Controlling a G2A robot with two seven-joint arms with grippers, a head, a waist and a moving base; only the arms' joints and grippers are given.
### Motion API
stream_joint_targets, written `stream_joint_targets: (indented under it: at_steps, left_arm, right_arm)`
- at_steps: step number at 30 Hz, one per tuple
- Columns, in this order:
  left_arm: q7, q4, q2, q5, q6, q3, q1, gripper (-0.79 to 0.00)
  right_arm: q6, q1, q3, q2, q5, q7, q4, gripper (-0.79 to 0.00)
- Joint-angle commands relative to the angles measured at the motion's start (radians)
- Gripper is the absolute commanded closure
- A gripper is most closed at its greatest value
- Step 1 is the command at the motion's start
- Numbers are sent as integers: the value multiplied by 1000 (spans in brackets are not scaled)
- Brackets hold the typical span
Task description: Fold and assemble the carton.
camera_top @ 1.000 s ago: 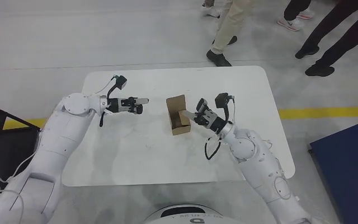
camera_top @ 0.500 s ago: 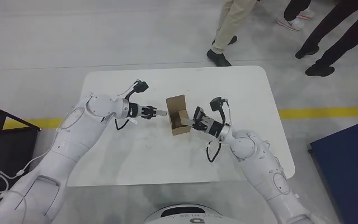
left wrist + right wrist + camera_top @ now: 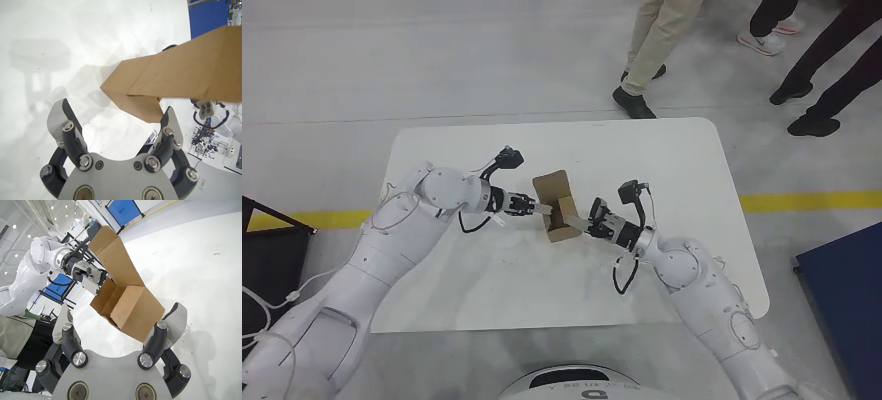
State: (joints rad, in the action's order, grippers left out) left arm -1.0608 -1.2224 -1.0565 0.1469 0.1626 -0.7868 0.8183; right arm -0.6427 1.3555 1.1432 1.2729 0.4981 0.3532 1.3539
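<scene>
Brown cardboard carton, partly folded with one long flap left open, sits near the middle of the white table, between our two arms. Over the past second our left gripper has swung in from well apart until it is right against the carton's left side. Its claw is spread wide, and in the left wrist view one fingertip touches a flap corner without clamping it. Our right gripper has also edged closer and is likewise wide open, with a carton corner lying between its fingers but not pinched. The carton has turned slightly askew. We judge that both arms are now placed to brace the carton and press its flaps, with the folding still to do. The carton's long axis, flap included, runs roughly from the table's far edge toward the robot. The flap points to the far side, and the open mouth shows from above.
</scene>
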Motion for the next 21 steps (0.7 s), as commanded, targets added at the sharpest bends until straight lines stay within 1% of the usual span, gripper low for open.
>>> stream_joint_targets:
  at_steps: [1, 4, 7, 9, 10, 11, 12, 17, 20, 21]
  left_arm:
    - [4, 4, -4, 20, -4, 10, -8, -776]
    - [7, 13, -11, 44, -5, 25, -19, -770]
    - [13, 19, -18, 53, -4, 33, -31, -723]
    - [16, 18, -22, 61, -3, 37, -39, -628]
    - [16, 18, -23, 69, -2, 39, -43, -557]
    - [14, 17, -25, 81, -5, 43, -46, -453]
    - [13, 15, -27, 93, -7, 48, -49, -385]
    - [18, 12, -37, 119, -13, 66, -57, -182]
    - [17, 11, -42, 128, -14, 73, -62, -135]
    - [17, 10, -44, 131, -14, 75, -63, -74]
  right_arm:
    - [0, -2, -5, 0, -3, 1, -1, -785]
    - [-2, -4, -15, 0, -8, 4, -3, -785]
    - [-6, -8, -25, 1, -16, 7, -6, -785]
    - [-7, -10, -29, 1, -20, 6, -8, -785]
    - [-9, -11, -31, 1, -22, 6, -9, -785]
    - [-10, -12, -33, 1, -22, 6, -9, -785]
    - [-12, -12, -34, 0, -24, 5, -10, -785]
    - [-19, -12, -37, -2, -30, 2, -9, -785]
    - [-24, -8, -36, -4, -36, 1, -9, -785]
    - [-27, -7, -35, -4, -38, 1, -8, -785]
